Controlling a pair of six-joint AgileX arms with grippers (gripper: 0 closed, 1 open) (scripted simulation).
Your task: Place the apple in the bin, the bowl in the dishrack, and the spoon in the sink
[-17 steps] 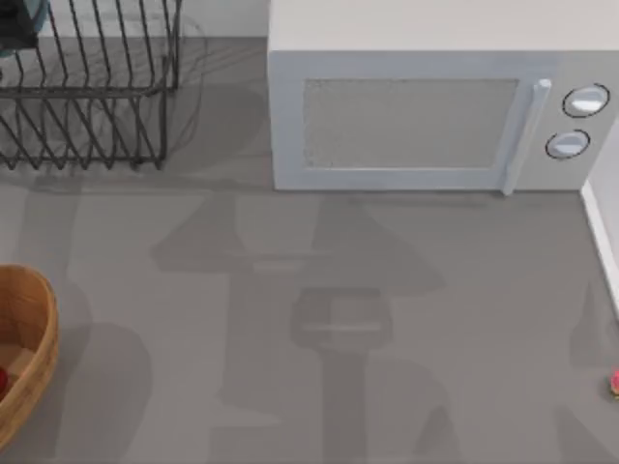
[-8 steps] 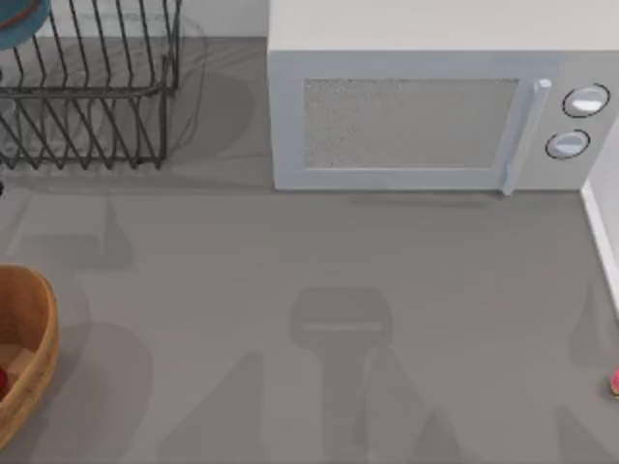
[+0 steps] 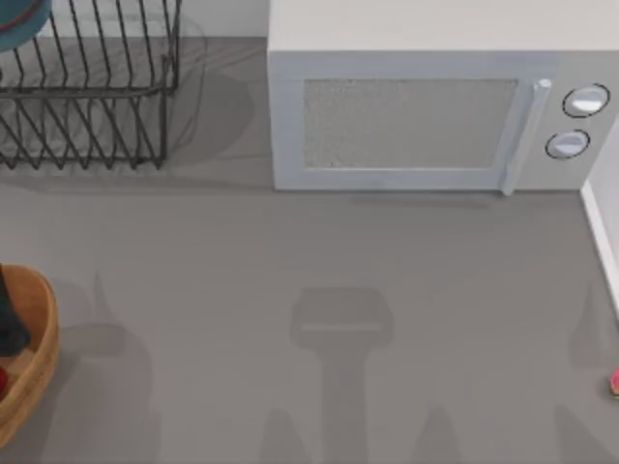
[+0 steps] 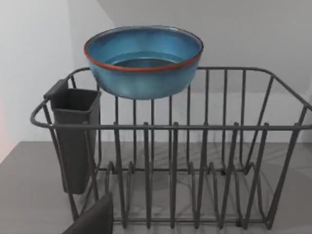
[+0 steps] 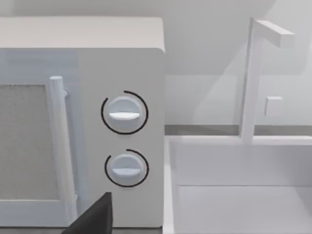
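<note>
In the far-left rack (image 4: 195, 161) the bowl (image 4: 144, 61) is perched on the wires to drain; the apple (image 3: 3, 380) is dropped in the bin (image 3: 39, 333); finger state cannot be told.

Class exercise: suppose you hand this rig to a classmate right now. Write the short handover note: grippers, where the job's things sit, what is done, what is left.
Left gripper: above the bin at the table's left edge.
Right gripper: facing the microwave and sink.
Bowl: resting on top of the dishrack; done.
Apple: a red bit lies in the bin; looks done.
Spoon: on the table's right edge, not yet in the sink.
Left to do: move the spoon into the sink.
</note>
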